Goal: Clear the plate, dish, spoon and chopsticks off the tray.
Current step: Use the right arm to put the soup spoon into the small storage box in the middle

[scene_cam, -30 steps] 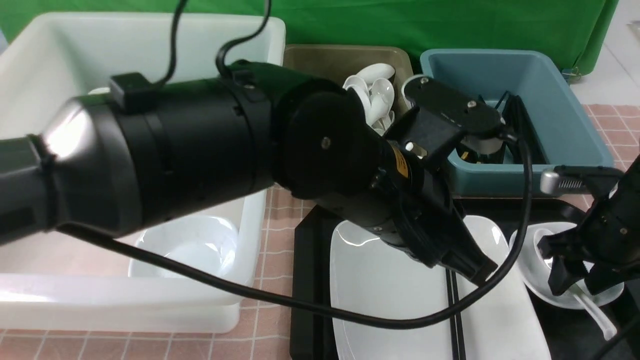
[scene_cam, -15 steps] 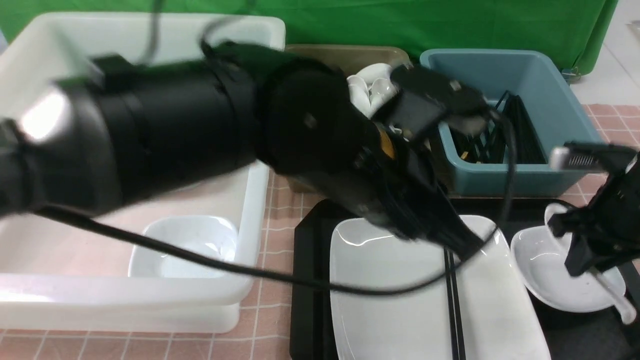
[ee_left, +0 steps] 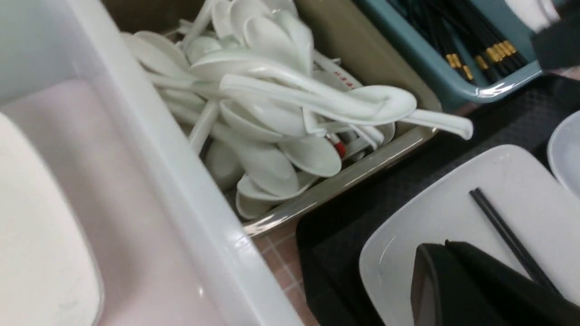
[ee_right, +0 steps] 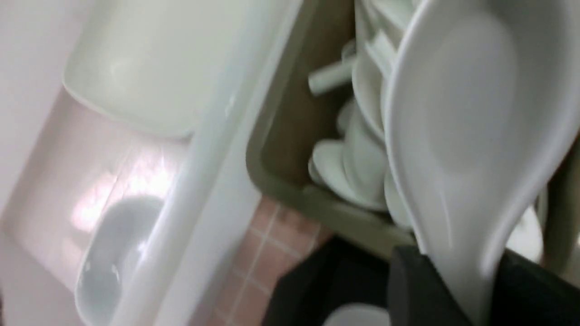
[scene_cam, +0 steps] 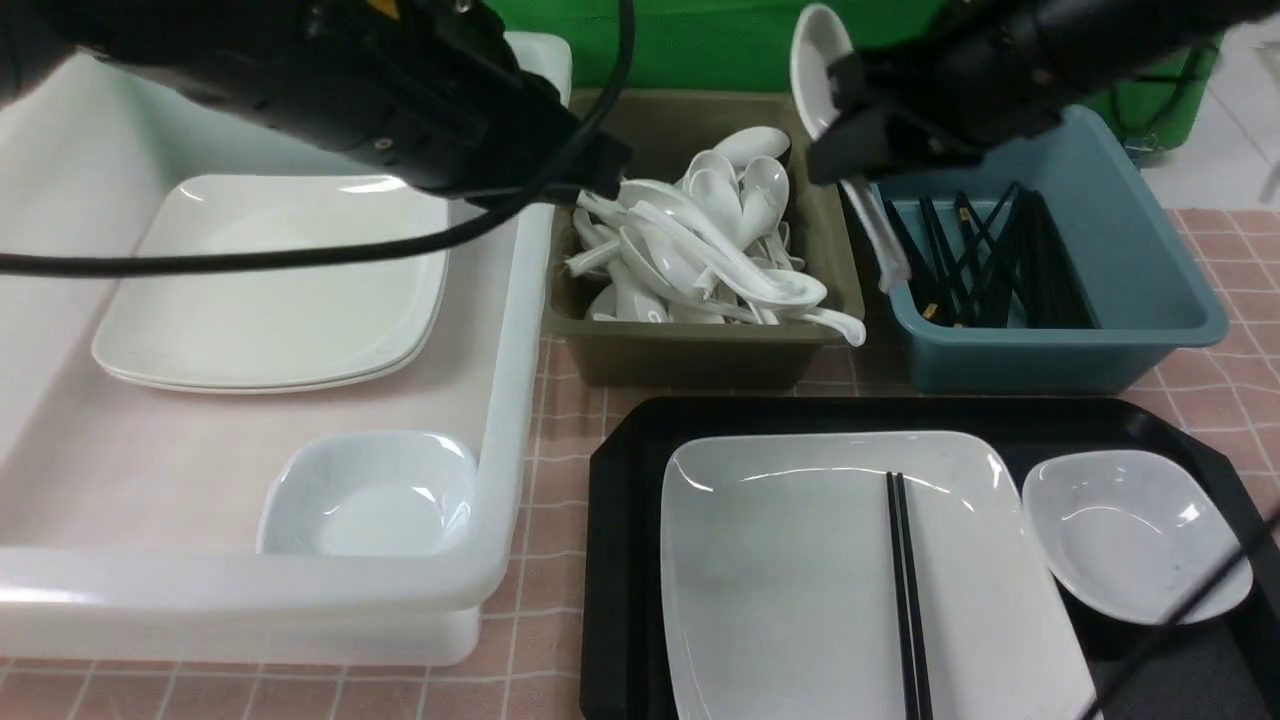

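While the spoon [scene_cam: 812, 60] is carried clear of the tray [scene_cam: 625, 560], it is recorded at the upper right of the front view, bowl uppermost and handle hanging down.

Spoon: clamped at the neck between the narrowed jaws of the right gripper [scene_cam: 848, 125]. The bowl projects above the fingers and the handle hangs below them. The handle end is seen against the left edge of the blue bin [scene_cam: 1050, 360], beside the olive bin [scene_cam: 700, 365] heaped with white spoons [scene_cam: 700, 240]. Which bin it hangs over cannot be told.

Left gripper [ee_left: 435, 258]: fingers pressed together, nothing held. It is placed at the upper left of the front view, above the white tub [scene_cam: 500, 400].

Plate [scene_cam: 780, 580]: lower centre, seated on the tray.

Chopsticks [scene_cam: 905, 600]: laid side by side across the right half of the plate.

Dish [scene_cam: 1130, 540]: lower right, on the tray just beside the plate.

Changes noted: a second ago the spoon was lying in the dish at the lower right, with the right gripper's wider jaws set about it. It has since been gripped, lifted and carried to the upper right. The left arm then filled the middle of the frame above the plate and has been withdrawn to the upper left. The stacked plates [scene_cam: 270, 280] in the tub and the heap of spoons are thereby uncovered. Plate, chopsticks and dish are found unmoved.
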Motion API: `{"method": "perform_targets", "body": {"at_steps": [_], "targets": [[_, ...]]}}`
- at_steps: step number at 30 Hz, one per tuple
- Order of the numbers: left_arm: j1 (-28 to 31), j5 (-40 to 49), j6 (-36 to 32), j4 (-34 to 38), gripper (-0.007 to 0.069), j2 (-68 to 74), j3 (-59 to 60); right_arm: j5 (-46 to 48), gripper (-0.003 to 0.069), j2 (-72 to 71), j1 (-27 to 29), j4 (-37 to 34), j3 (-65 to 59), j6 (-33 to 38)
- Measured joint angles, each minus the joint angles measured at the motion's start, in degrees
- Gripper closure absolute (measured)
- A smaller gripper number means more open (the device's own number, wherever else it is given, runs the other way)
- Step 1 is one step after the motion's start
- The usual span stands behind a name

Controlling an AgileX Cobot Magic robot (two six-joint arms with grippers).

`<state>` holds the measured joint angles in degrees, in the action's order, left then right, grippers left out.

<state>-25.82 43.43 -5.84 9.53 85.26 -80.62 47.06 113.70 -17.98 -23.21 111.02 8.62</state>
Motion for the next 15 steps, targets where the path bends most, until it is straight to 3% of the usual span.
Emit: {"method": "perform_targets", "body": {"at_steps": [5,8,10,15], "targets": [[-0.01,3.33,-0.3,0.37,0.0628,0.0,0.0,-0.24,0.0429,12.47,-0.11,-0.06,15.3,-7.32],[-0.01,5.58,-0.67,1.04,0.0628,-0.01,0.0,0.92,0.0271,20.65,-0.11,0.05,24.54,-9.63],[-0.01,6.41,-1.52,2.15,0.0628,-0.01,0.0,2.43,0.021,22.37,-0.11,0.12,26.73,-9.74],[-0.88,7.79,-2.74,5.0,0.0628,-0.06,0.0,9.18,0.0158,22.69,-0.01,0.19,30.17,-9.2]]}}
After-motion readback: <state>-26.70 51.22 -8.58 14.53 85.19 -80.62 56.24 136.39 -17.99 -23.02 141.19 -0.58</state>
